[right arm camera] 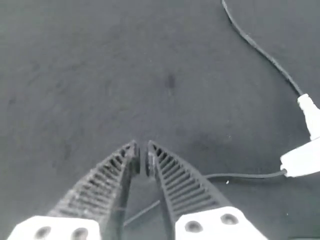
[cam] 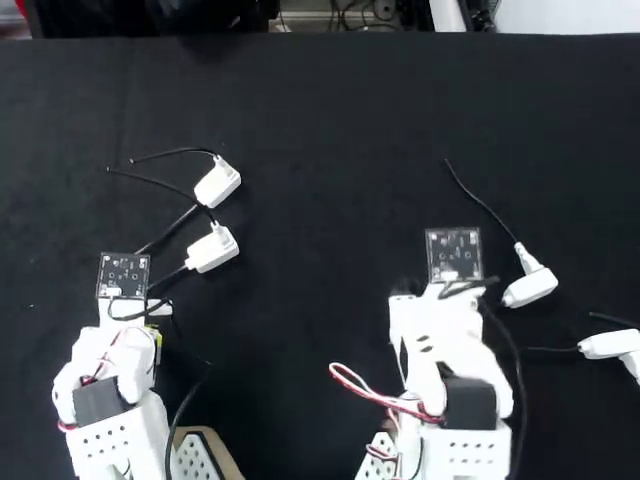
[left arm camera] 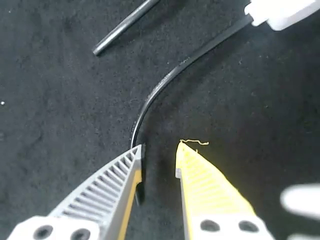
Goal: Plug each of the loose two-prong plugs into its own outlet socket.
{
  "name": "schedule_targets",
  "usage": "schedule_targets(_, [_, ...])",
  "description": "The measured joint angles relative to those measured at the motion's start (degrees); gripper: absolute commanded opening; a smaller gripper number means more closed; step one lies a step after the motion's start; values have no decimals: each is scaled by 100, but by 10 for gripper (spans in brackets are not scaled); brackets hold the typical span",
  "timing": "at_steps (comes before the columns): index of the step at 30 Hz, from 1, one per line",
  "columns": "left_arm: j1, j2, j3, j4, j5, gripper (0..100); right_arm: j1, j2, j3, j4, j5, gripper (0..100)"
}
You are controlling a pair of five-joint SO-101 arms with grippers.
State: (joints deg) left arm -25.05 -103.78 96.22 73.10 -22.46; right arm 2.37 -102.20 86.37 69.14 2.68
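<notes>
Jaws of the left gripper stand spread, a thin black cable touching one; closing could drag its white plastic two-prong plug along with the white outlet socket it sits in. Right gripper jaws sit nearly together, empty.

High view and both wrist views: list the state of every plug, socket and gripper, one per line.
Far left plug: in its white socket.
Near left plug: in its white socket.
Inner right plug: in its white socket.
Outer right plug: in its white socket.
Left sockets: each has a plug in it.
Right sockets: each has a plug in it.
Left gripper: open.
Right gripper: shut, holding nothing.
</notes>
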Motion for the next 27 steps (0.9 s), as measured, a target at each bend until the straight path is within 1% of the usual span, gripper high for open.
schedule_targets(5, [0,0,0,26,0,123,290,-88,888,35,0,25])
schedule_targets(11, [0,0,0,26,0,123,730,-88,1029,334,0,25])
schedule_targets(27, [0,0,9,26,0,123,765,-97,1029,431,0,25])
